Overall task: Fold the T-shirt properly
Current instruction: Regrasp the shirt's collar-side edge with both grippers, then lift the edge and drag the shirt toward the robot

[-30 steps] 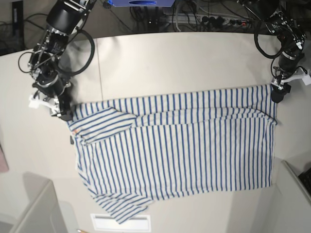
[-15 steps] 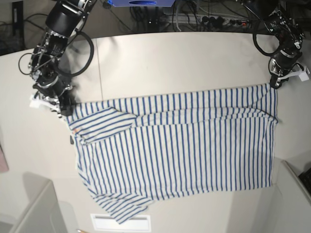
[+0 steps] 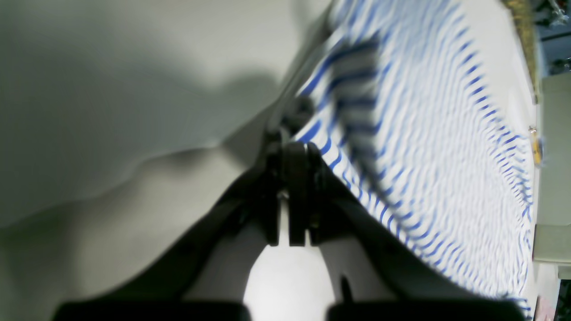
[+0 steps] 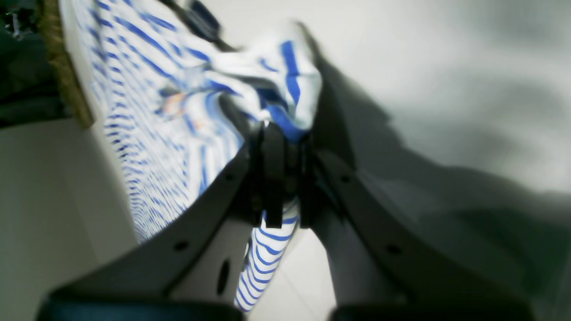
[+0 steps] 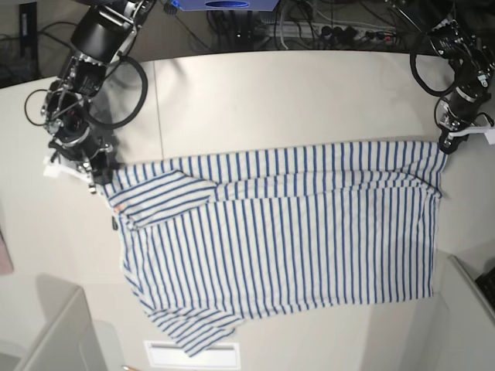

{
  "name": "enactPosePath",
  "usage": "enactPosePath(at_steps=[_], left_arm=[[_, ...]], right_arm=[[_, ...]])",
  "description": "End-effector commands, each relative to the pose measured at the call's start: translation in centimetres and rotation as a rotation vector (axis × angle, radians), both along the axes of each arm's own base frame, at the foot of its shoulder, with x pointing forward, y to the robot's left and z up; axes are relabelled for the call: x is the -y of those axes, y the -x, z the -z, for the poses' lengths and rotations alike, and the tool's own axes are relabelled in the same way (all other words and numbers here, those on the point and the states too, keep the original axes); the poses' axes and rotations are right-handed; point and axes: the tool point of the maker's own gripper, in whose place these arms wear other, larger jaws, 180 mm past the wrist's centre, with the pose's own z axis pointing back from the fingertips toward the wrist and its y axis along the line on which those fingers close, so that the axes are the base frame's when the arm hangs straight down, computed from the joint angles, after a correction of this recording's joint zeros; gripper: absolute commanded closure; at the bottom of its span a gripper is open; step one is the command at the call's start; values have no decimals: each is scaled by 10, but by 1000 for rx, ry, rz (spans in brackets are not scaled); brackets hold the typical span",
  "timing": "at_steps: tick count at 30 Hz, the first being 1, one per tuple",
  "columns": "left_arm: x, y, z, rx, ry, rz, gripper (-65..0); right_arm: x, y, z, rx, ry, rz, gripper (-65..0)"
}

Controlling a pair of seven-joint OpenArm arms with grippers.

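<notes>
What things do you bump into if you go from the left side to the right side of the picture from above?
Right gripper pinching a shirt corner → orange mark on the sleeve → the T-shirt with blue stripes → left gripper pinching the far corner.

Robotics lab — a pale work table (image 5: pixel 255 93) with a loose tangle of cables (image 5: pixel 309 27) and a blue device (image 5: pixel 224 4) behind it.

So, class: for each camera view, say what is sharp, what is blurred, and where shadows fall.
Base view: sharp overall, T-shirt stripes crisp. Left wrist view: left gripper fairly clear, stripes smeared, broad shadow on the table. Right wrist view: soft throughout, dark shadow beside the right gripper.
</notes>
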Motion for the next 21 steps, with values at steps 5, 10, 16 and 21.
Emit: enactPosePath(at_steps=[5,10,16,21], left_arm=[[-6,-14,-34,77,-76,20,0],[-12,-21,-58,111,-106,1,0],[-27,-28,-93,222,-8,-52,0],[-34,-34,-108,255,34,-82,0]], right_arm=[[20,-4,-26,-23,-21,118,0],[25,-17,-49,-4,-45,101,0],[34,-22,-79,59,2,103,0],[34,-33,-87,67,-29,129,0]])
